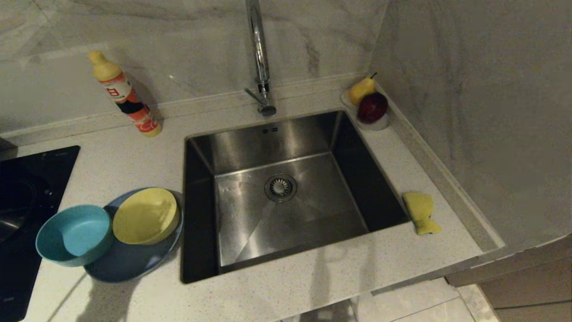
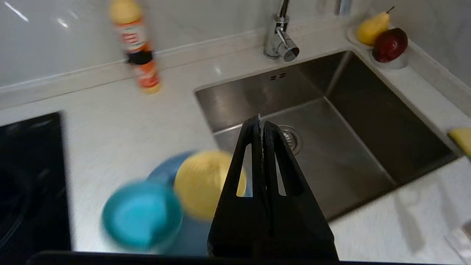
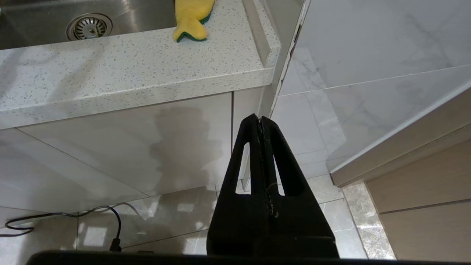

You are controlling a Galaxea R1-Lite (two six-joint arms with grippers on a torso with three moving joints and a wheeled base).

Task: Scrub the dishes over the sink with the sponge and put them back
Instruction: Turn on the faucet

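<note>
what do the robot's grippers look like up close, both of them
Only the wrist views show them; the arms themselves are out of sight. The left gripper and right gripper look alike: two matte black fingers tapering to a narrow tip, each with a long slot cut through it. The right one shows a fine toothed seam where its fingers meet. No markings or cables show on either.

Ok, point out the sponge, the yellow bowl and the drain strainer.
sponge [image 1: 420, 211], head view, middle of its yellow top face.
yellow bowl [image 1: 145, 215], head view, centre of its inside.
drain strainer [image 1: 280, 187], head view, centre of the round grate.
</note>
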